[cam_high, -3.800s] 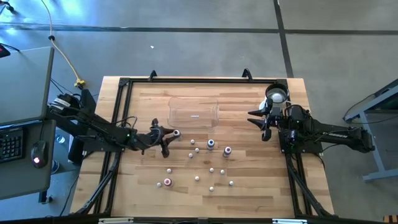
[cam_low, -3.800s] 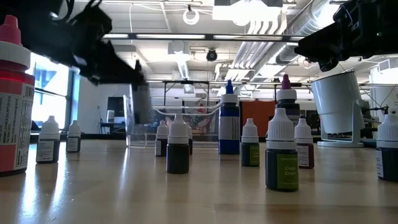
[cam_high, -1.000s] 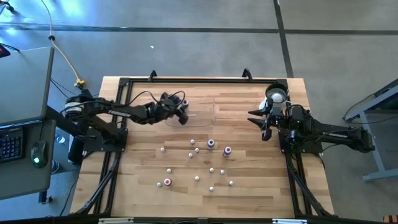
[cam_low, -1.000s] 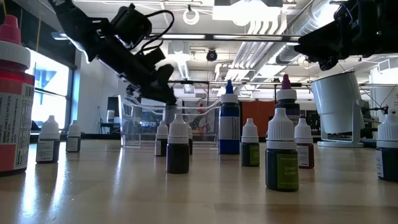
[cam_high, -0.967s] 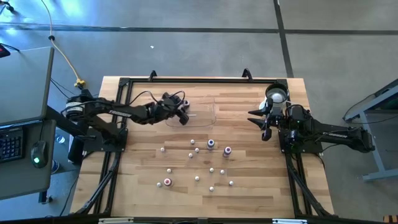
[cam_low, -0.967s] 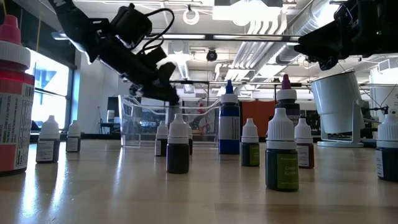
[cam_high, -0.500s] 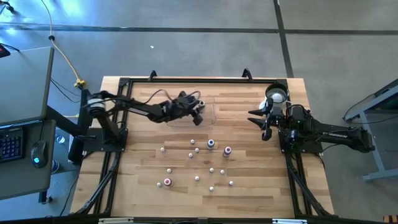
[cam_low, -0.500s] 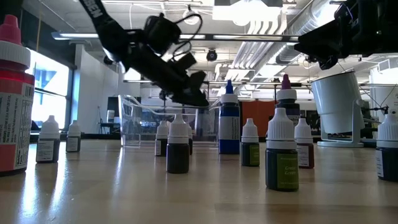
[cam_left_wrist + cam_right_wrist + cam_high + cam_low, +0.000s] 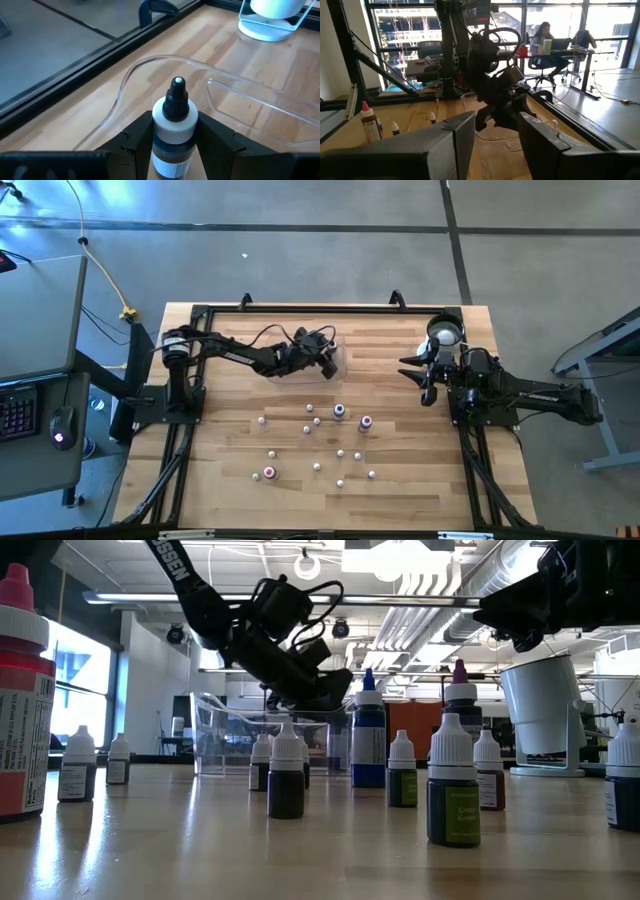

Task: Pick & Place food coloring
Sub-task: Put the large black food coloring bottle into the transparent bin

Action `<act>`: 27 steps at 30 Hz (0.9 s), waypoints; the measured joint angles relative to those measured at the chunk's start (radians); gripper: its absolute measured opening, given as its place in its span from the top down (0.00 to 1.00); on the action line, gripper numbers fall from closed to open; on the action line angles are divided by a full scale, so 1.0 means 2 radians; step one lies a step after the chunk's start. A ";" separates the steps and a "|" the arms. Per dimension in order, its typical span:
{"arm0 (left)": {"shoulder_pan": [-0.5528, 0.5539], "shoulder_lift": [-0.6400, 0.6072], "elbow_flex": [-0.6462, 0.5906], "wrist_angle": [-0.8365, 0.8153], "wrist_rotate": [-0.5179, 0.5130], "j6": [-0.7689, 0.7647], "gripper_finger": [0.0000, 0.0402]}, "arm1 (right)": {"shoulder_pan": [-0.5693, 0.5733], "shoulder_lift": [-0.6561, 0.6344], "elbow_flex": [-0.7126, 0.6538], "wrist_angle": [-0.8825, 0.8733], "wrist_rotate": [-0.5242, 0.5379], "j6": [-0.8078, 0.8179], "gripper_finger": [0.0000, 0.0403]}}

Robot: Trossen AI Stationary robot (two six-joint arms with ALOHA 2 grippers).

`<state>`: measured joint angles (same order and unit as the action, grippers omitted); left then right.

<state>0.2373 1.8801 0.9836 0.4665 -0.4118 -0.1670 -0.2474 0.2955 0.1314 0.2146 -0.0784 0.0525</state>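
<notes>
Pinching bottle [image 9: 174,131], left gripper [image 9: 325,360] hangs over tray [image 9: 342,343] near table's far edge; tray seemingly empty; dozen-odd bottles [image 9: 338,411] remain mid-table; right gripper [image 9: 427,380] parted, idle, right edge.

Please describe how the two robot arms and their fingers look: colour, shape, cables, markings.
Both arms are black and slender. The left arm carries looping black cables and white lettering in the low view. The right arm has a faint pale marking. Its fingers are dark, broad, angular blocks.

Left arm stretched across, left gripper [image 9: 328,360] clamped, right gripper [image 9: 425,383] parted, raised at rest
</notes>
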 joint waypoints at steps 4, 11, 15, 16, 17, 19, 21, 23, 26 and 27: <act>0.008 0.000 0.000 0.000 0.015 0.006 0.67 | 0.000 0.000 0.000 0.000 0.000 0.000 0.65; 0.015 0.000 0.000 0.000 0.030 0.006 0.67 | 0.000 0.000 0.000 0.000 0.000 0.000 0.65; 0.017 0.000 0.000 -0.001 0.043 0.007 0.67 | 0.000 0.000 0.000 0.000 -0.001 0.000 0.65; 0.017 0.000 0.000 -0.001 0.044 0.007 0.66 | 0.000 0.000 0.000 0.000 -0.001 0.000 0.65; 0.017 0.000 0.000 -0.001 0.045 0.009 0.65 | 0.000 0.000 0.000 0.000 -0.002 0.000 0.65; 0.017 0.000 0.000 -0.001 0.046 0.016 0.62 | 0.000 0.000 0.000 0.000 -0.002 0.000 0.65; 0.017 0.000 0.000 -0.001 0.045 0.018 0.58 | 0.000 0.000 0.000 0.000 -0.002 0.000 0.65; 0.017 0.000 0.000 -0.001 0.042 0.019 0.53 | 0.000 0.000 0.000 0.000 -0.002 0.000 0.65; 0.016 0.000 0.000 -0.001 0.042 0.030 0.47 | 0.000 0.000 0.000 0.000 -0.002 0.000 0.65; 0.015 -0.003 0.000 -0.002 0.042 0.039 0.46 | 0.000 0.000 0.000 0.000 -0.002 0.000 0.65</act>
<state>0.2681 1.8749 0.9830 0.4615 -0.3286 -0.0883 -0.2474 0.2955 0.1314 0.2150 -0.0826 0.0525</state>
